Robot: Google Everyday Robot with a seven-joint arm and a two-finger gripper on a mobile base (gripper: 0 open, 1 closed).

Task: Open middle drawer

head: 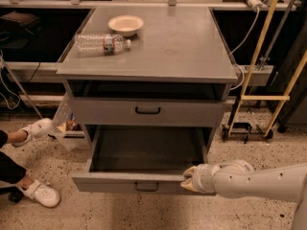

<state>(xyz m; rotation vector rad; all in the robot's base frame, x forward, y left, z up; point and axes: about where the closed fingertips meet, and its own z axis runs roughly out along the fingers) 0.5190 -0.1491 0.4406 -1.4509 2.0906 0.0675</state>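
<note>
Camera view: a grey metal cabinet fills the middle of the frame, and its flat grey top surface [182, 47] carries two things toward 11 o'clock. A shallow cream round bowl [125, 24] sits upright near the far edge. A clear plastic water bottle with a coloured label [101, 43] lies on its side just at the bowl's 7 o'clock, close to it; whether they touch cannot be told.

Under the top runs a dark open gap, and below that sits a closed grey drawer front [105, 111] with a small black bar handle [147, 110] at its centre.

The middle drawer [120, 182], grey metal with a wide flat front, stands well out of the cabinet toward 6 o'clock, its plain grey inside showing. Its own small black bar handle [146, 188] is at the middle of the front.

The robot's cream-tipped tool [188, 178] is at the top rim of that front, at 3 o'clock of the handle and near the drawer's right corner. Whether it is wide or narrow cannot be told. Its white jointed arm [259, 181] reaches in from the 4 o'clock edge.

At 8 o'clock, on the speckled floor [144, 214], are a person's two white shoes [38, 128] [43, 194]. A yellow metal frame [261, 47] stands at 2 o'clock.
</note>
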